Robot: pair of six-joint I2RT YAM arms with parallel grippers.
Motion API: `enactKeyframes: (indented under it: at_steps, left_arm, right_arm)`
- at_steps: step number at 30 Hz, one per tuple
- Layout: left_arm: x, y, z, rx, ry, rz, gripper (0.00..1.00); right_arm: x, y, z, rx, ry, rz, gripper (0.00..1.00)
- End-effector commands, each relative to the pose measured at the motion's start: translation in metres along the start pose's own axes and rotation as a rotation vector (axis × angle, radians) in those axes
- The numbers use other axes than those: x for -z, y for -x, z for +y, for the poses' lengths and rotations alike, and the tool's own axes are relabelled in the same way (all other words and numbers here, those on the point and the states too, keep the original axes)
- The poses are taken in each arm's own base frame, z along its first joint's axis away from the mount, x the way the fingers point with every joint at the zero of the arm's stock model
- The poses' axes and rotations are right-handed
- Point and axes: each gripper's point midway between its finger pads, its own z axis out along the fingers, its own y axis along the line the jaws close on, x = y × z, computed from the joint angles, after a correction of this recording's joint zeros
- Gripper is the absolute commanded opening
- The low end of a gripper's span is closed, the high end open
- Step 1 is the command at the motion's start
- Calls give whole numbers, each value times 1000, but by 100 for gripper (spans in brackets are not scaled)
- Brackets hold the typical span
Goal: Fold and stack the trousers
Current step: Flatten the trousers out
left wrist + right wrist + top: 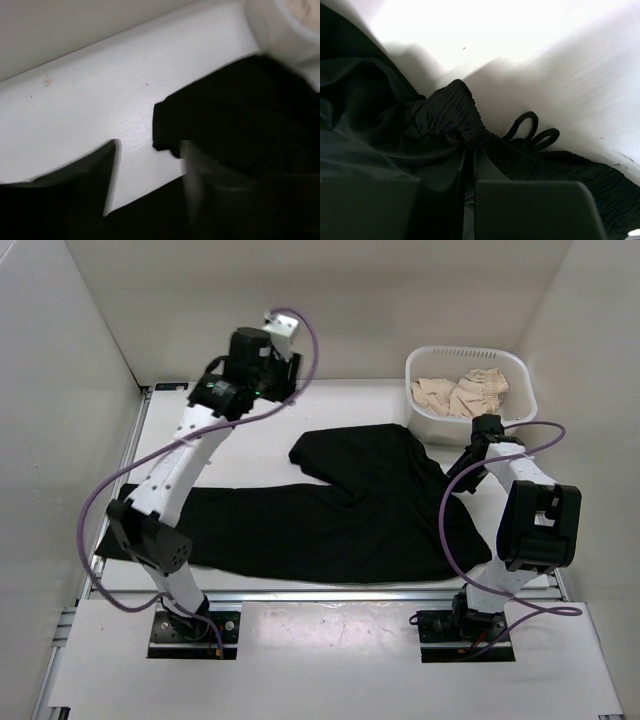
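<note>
Two-fingered right gripper (468,155), arm (535,525) bent, pinches trousers (340,520) (waistband).

The trousers (330,520) were plain black, with no pattern. The worktop (330,405) was white. The tub (450,430) was white too. The cloth (465,392) inside was pale tan. The left arm (175,465) was white and black. Its cable (314,340) was purple.

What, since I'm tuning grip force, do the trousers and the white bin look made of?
The trousers: soft, matte black cloth, probably woven; it drapes in folds, and the waistband is gathered like elastic, with a cord drawstring. The bin: rigid, smooth white plastic, likely moulded, judging by its slotted rim.
</note>
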Motion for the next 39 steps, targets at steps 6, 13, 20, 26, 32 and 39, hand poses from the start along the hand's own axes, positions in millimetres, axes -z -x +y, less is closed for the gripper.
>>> enactKeyframes:
  at_steps: [6,13,20,26,32,39]
  left_arm:
    - [-147,-155,-13,32,-106,425,100]
    - [-160,-171,-48,77,-296,455,100]
    - [-126,-276,-94,96,-414,801,66]
    - [-110,-324,-83,89,-349,993,33]
    - [-114,-299,-56,81,-269,920,14]
    - [-112,-165,23,4,54,521,14]
  right_arm:
    - [12,0,-8,39,-30,2,0]
    - [22,-5,-24,80,-72,-22,0]
    - [36,4,-26,89,-92,-70,0]
    - [41,16,-13,89,-54,-84,0]
    - [38,12,-9,80,-34,-60,0]
    - [36,13,-3,81,-1,-67,0]
